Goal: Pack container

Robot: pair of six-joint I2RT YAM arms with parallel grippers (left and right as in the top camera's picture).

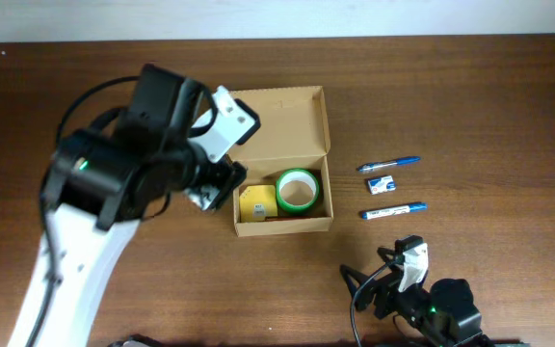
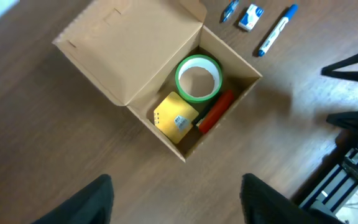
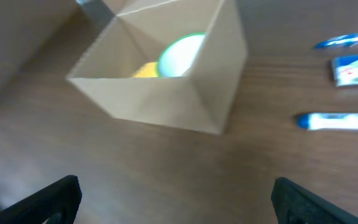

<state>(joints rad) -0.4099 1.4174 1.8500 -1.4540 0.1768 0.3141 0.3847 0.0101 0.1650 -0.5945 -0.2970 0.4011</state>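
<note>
The tan cardboard container (image 1: 308, 121) stands open at the table's middle, flap lid folded back. Inside are a green tape roll (image 1: 297, 190), a yellow pad (image 1: 255, 204) and a red item (image 2: 217, 111). The box also shows in the left wrist view (image 2: 135, 56) and the right wrist view (image 3: 160, 99). My left gripper (image 2: 174, 202) is open and empty, high above the table to the box's left. My right gripper (image 3: 176, 199) is open and empty, low near the front edge, facing the box. Two blue pens (image 1: 389, 165) (image 1: 393, 210) and a small white eraser (image 1: 382, 183) lie right of the box.
The pens and eraser also show in the left wrist view (image 2: 277, 30) and the right wrist view (image 3: 340, 121). The left arm's body (image 1: 123, 164) hangs over the table left of the box. A pale wall edge runs along the back.
</note>
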